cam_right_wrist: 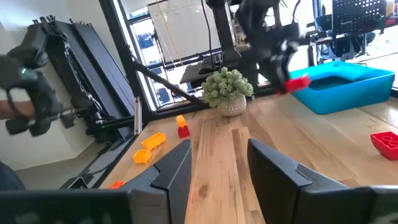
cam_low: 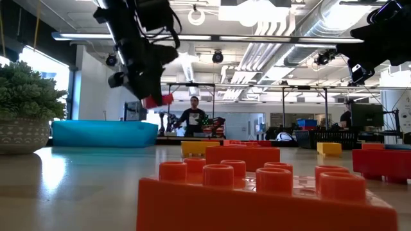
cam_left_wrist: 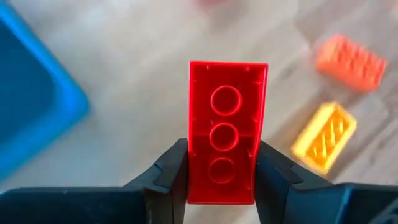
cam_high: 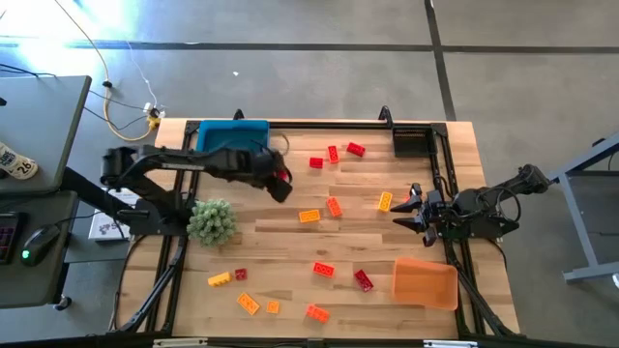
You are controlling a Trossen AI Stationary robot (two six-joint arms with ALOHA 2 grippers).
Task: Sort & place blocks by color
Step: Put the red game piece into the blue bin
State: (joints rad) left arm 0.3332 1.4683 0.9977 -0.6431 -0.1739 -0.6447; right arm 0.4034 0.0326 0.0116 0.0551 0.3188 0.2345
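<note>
My left gripper (cam_high: 280, 182) hangs above the table just right of the blue tray (cam_high: 232, 135), shut on a red brick (cam_left_wrist: 227, 130). That brick also shows in the low view (cam_low: 158, 100) and in the right wrist view (cam_right_wrist: 297, 82). My right gripper (cam_high: 406, 211) is open and empty near the table's right side, close to a yellow brick (cam_high: 385, 201); its fingers stand apart in its own wrist view (cam_right_wrist: 219, 165). Other red, orange and yellow bricks lie scattered flat on the wood, such as a red one (cam_high: 356, 149) and an orange one (cam_high: 309, 216). My left gripper pinches the red brick between its two fingers, on the long side walls near one end (cam_left_wrist: 199, 180). The brick lies along the fingers and sticks out past their tips, its hollow underside toward the wrist camera. It is lifted clear of the table, hanging below the down-slanting fingers.
An orange tray (cam_high: 426, 282) sits at the near right corner. A green spiky plant in a pot (cam_high: 212, 220) stands left of centre, close to my left arm. Several bricks lie along the near edge (cam_high: 317, 312). A black frame borders the table; people stand far behind.
</note>
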